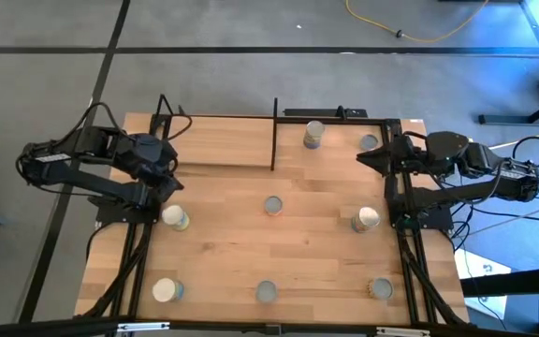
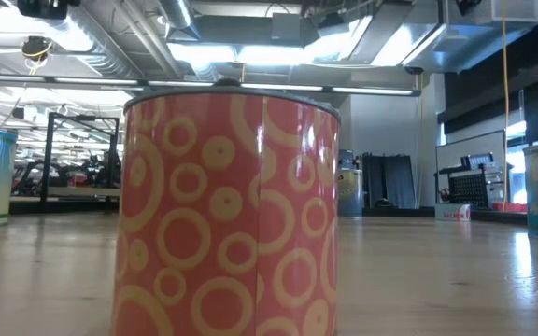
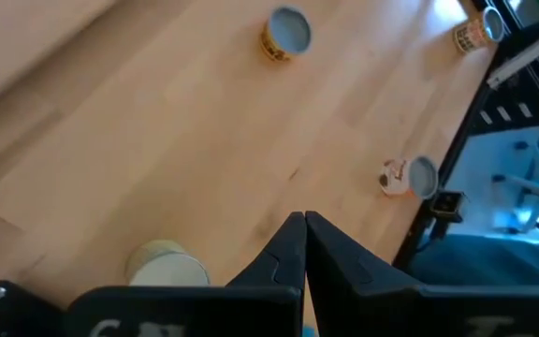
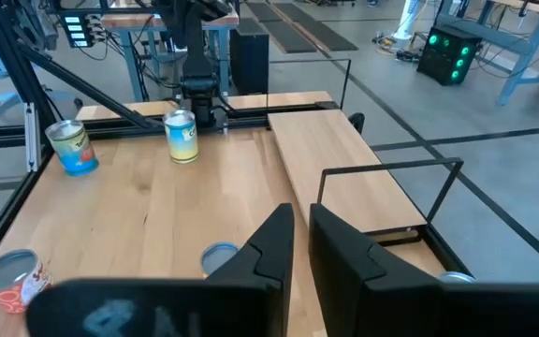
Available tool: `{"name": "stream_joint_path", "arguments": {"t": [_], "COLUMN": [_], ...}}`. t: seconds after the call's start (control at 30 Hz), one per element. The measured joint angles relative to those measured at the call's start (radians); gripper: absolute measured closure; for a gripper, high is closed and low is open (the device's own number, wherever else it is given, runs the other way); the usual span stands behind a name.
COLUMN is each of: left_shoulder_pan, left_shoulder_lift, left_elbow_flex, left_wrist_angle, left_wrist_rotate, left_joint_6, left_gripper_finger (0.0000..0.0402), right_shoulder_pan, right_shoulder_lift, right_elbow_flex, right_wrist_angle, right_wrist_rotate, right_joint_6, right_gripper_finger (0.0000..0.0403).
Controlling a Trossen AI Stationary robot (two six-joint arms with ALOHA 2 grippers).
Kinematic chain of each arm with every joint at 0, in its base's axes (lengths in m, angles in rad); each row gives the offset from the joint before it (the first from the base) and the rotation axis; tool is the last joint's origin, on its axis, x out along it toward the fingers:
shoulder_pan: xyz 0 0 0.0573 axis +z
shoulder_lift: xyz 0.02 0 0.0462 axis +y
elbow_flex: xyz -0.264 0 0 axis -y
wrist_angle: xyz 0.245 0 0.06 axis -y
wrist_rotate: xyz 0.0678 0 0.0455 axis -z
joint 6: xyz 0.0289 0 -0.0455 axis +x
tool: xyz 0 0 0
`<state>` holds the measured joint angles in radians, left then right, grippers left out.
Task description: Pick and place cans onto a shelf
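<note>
I see the light wooden surface (image 1: 223, 243) with eight small cylindrical cans with silver-grey tops spread across it. The light wooden shelf board framed by thin black rods (image 1: 218, 140) sits at the far edge, left of centre, with no can on it. Two cans (image 1: 313, 135) (image 1: 370, 143) stand near the far right corner. One can (image 1: 272, 206) sits mid-surface, one (image 1: 175, 217) toward the left edge, one (image 1: 366, 220) toward the right edge. Three cans (image 1: 167, 290) (image 1: 266, 292) (image 1: 380, 289) line the near edge. The left claw (image 3: 304, 245) hovers over the surface by the shelf's left end, fingers pressed together, holding nothing. The right claw (image 4: 301, 245) hangs at the far right corner, fingers narrowly parted, empty.
</note>
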<state>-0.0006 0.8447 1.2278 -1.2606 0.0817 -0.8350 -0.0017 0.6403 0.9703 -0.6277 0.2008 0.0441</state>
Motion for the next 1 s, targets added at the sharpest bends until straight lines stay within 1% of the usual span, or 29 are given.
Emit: {"name": "stream_joint_path", "arguments": {"t": [0.37,0.53,0.63,0.83,0.93,1.0], "left_shoulder_pan": [0.0,0.0,0.0,0.0,0.0,0.0], "left_shoulder_lift": [0.007,0.007,0.007,0.007,0.007,0.007], "left_elbow_flex": [-0.004,-0.026,-0.036,-0.055,-0.078,-0.104], "left_wrist_angle": [-0.063,-0.077,-0.076,-0.078,-0.078,-0.078], "left_wrist_rotate": [0.063,0.075,0.063,0.075,0.104,0.143], "left_joint_6": [-0.05,-0.09,-0.137,-0.228,-0.285,-0.328], "left_gripper_finger": [0.0401,0.0401,0.0399,0.038,0.0365,0.0355], "right_shoulder_pan": [0.0,0.0,0.0,0.0,0.0,0.0], "right_shoulder_lift": [-0.001,-0.001,-0.001,-0.001,-0.001,-0.001], "right_elbow_flex": [0.0,0.0,0.0,0.0,0.0,0.0], "right_wrist_angle": [0.0,0.0,0.0,0.0,0.001,0.001], "right_wrist_rotate": [-0.002,-0.002,-0.002,-0.002,-0.002,-0.002], "right_joint_6": [0.0,0.0,0.0,-0.001,-0.002,-0.003], "right_gripper_finger": [0.0361,0.0361,0.0361,0.0361,0.0361,0.0361]}}
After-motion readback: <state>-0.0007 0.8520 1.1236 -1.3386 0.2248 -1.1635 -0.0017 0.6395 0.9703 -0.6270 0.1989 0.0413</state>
